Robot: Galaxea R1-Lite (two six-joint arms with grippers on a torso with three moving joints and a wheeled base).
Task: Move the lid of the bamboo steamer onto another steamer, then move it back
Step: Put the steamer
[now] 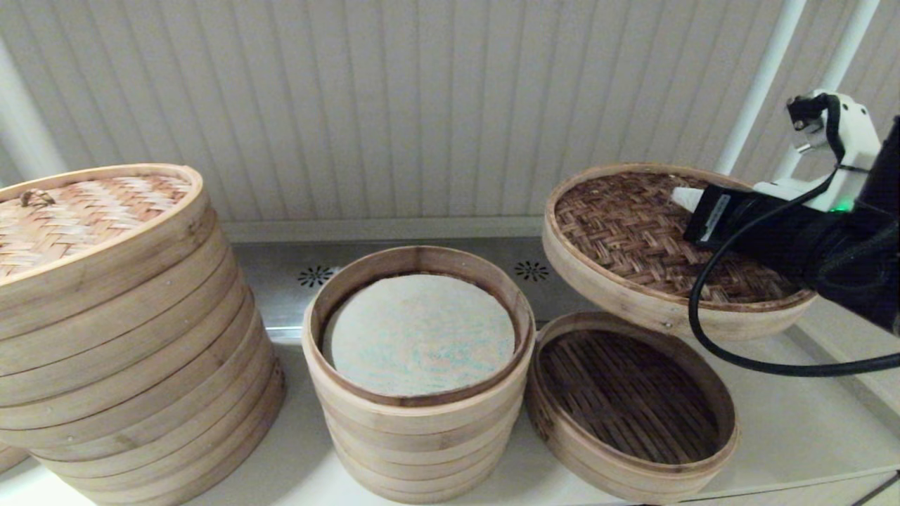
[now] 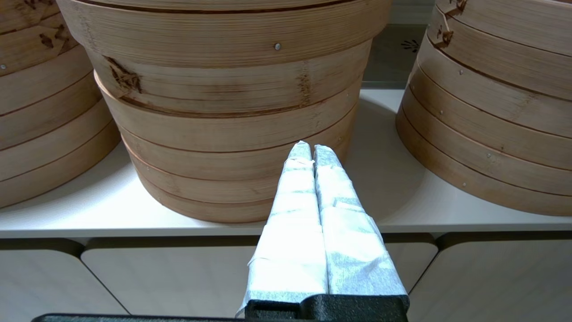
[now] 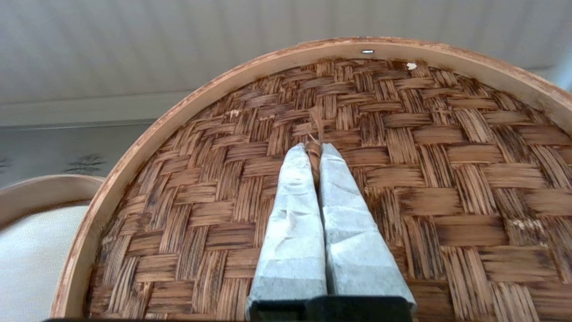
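Pale ribbed wall panels are running behind the white counter [image 1: 808, 429]. I am holding the lid [image 1: 633, 239] in the air, tilted, above and just behind the shallow tray [image 1: 633, 400]; my right claw [image 3: 314, 152] is clenching a small strand of its dark woven top. Beside the tray, the tall stack [image 1: 415, 393] is standing open, showing its whitish liner. Farther from the tray, the big stack [image 1: 119, 337] is wearing its loop-handled lid. My left claw [image 2: 311, 150] is hanging clenched and empty by the counter's front edge.
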